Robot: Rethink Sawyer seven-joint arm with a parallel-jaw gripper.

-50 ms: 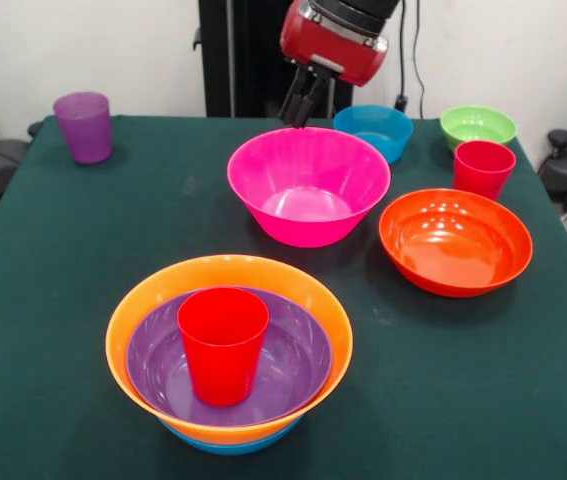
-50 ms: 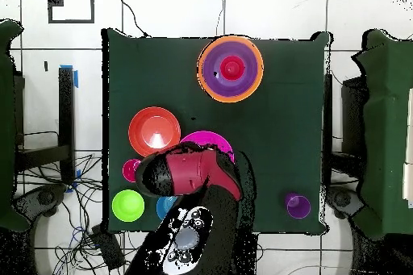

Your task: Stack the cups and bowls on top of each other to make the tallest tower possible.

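Observation:
The tower stands near the front of the table: an orange bowl [image 1: 133, 310] [image 2: 252, 68] on a blue one, a purple bowl [image 1: 283, 370] nested in it, and a red cup [image 1: 223, 340] [image 2: 232, 67] upright inside. A large pink bowl [image 1: 308, 185] [image 2: 211, 139] sits mid-table. My gripper [image 1: 301, 115] hangs above it, shut and holding nothing. Right of the pink bowl lies a red-orange bowl [image 1: 455, 240] [image 2: 154, 131]. Behind that are a second red cup [image 1: 483, 168] [image 2: 131, 170], a green bowl [image 1: 478, 125] [image 2: 127, 205] and a small blue bowl [image 1: 375, 128]. A purple cup [image 1: 83, 126] [image 2: 298, 206] stands alone in the far left corner.
The dark green table cloth [image 1: 53, 300] covers the whole table. In the overhead view the red arm head [image 2: 189, 171] hides part of the pink bowl and most of the small blue bowl. Cables lie on the floor beside the table.

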